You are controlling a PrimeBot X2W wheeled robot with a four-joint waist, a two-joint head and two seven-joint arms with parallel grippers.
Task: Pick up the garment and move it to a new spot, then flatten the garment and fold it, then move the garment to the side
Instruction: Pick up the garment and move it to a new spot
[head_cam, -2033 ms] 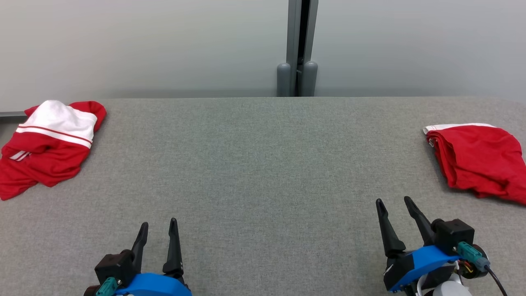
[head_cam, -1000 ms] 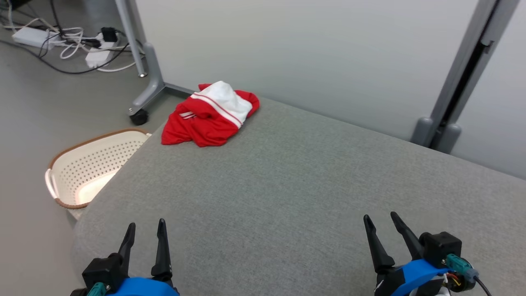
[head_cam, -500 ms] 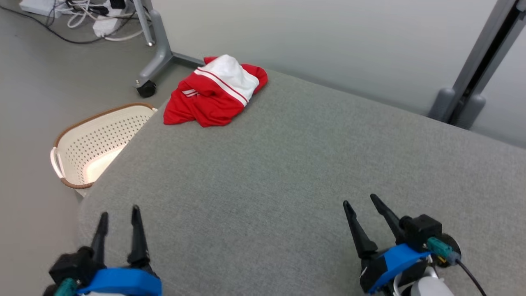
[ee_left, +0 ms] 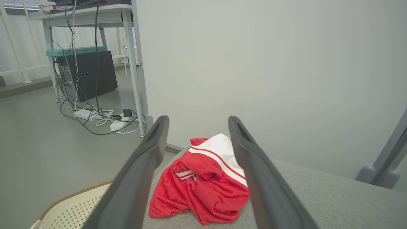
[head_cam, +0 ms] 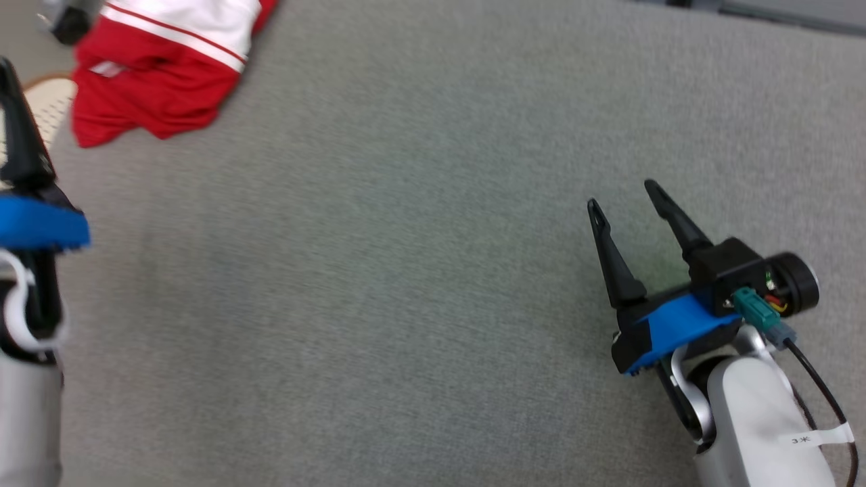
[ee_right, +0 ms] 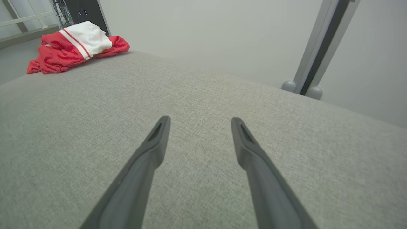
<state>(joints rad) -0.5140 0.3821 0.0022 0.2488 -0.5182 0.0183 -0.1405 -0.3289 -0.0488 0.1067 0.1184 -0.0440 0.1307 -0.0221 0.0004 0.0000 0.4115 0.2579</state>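
Head camera swing is the main change: the robot has turned and dipped toward the basket point(ee_left: 76, 203), so the whole head view has slid. That's the camera moving, not the stuff on the tabletop point(head_cam: 406, 237). The garment point(head_cam: 149, 88), a crumpled red-and-white heap, sits on the tabletop corner just beside the basket, same lump as a moment ago as far as I can tell.

Left pincer point(ee_left: 197, 122) is wide open with nothing in it. It has come forward on the basket side, and its wrist view now frames the garment right between the two fingers, though it's not touching the cloth yet. Right pincer point(head_cam: 622, 194) is also spread open and empty, hanging over bare tabletop well away from the basket.

My read: this is just the lining-up for the first pick-up. Nothing's grabbed, moved, flattened or folded so far.
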